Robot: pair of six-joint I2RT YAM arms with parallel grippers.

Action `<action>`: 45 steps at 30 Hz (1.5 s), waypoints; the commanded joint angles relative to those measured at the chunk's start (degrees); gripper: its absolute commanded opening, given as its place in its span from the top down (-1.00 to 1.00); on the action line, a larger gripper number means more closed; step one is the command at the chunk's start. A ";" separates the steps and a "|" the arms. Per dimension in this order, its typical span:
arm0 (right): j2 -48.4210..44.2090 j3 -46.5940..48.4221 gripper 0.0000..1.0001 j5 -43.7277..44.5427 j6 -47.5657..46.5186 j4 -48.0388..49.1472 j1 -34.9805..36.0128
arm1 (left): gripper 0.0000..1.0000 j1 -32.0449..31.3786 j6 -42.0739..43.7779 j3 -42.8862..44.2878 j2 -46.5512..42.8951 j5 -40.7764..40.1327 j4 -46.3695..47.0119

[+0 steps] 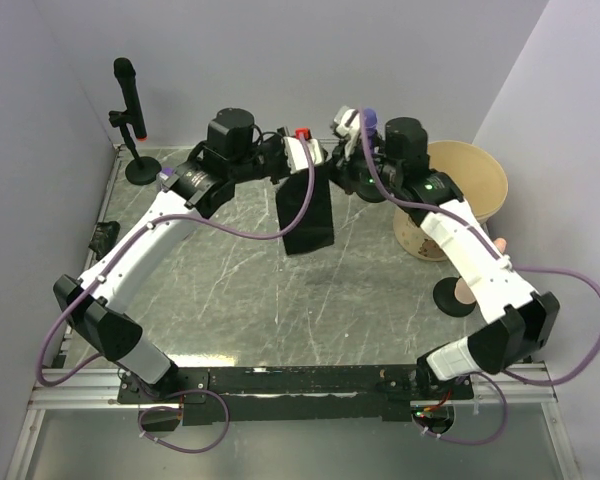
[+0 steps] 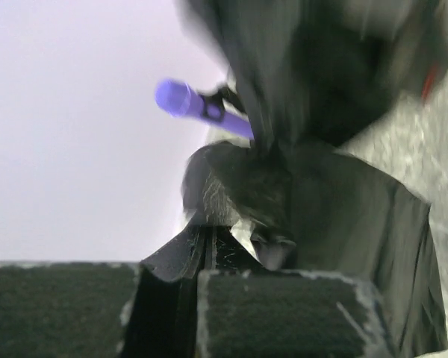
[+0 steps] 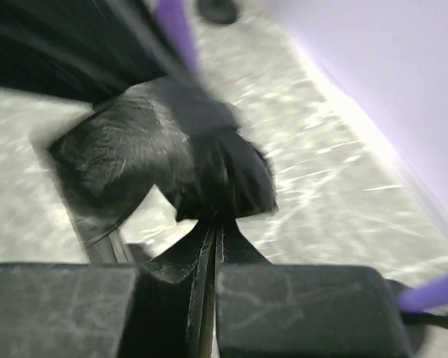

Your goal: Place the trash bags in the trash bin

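Top external: trash bag (image 1: 308, 212) hangs as a flat black sheet over the worktop (image 1: 280, 310), pinched at its top edge between the two arms. Left gripper (image 2: 207, 233) is clamped on film; right gripper (image 3: 213, 224) is clamped on a bunched fold. Trash bin (image 1: 470, 185) stands off to the right, apart from the bag. Step: carry. Next, I judge: open the left gripper, then shut it again, while the right keeps hold.

Beneath the left gripper (image 1: 315, 163) hangs a bag (image 1: 308, 212) of thin, glossy black film; the table (image 1: 230, 290) below looks smooth, marbled stone.
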 commanded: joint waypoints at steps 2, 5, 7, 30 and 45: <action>-8.03 -1.00 1.00 9.30 -1.47 9.66 -2.60 | 0.98 2.19 -0.03 -5.35 -4.95 -1.14 5.94; -8.47 -1.53 1.00 8.18 -2.53 11.69 -3.22 | 0.63 2.89 -2.93 -8.26 -7.59 0.61 11.03; -9.26 -2.58 1.00 5.11 -2.44 13.36 -3.40 | -0.09 3.16 -4.59 -9.93 -8.83 0.88 13.76; -11.90 -2.58 1.00 3.95 -2.00 9.50 -0.68 | 0.18 5.79 -40.55 -5.02 -5.50 18.89 14.83; -11.90 -2.76 1.00 5.97 -5.08 8.71 1.26 | 0.13 5.70 -42.48 1.14 1.10 27.41 13.87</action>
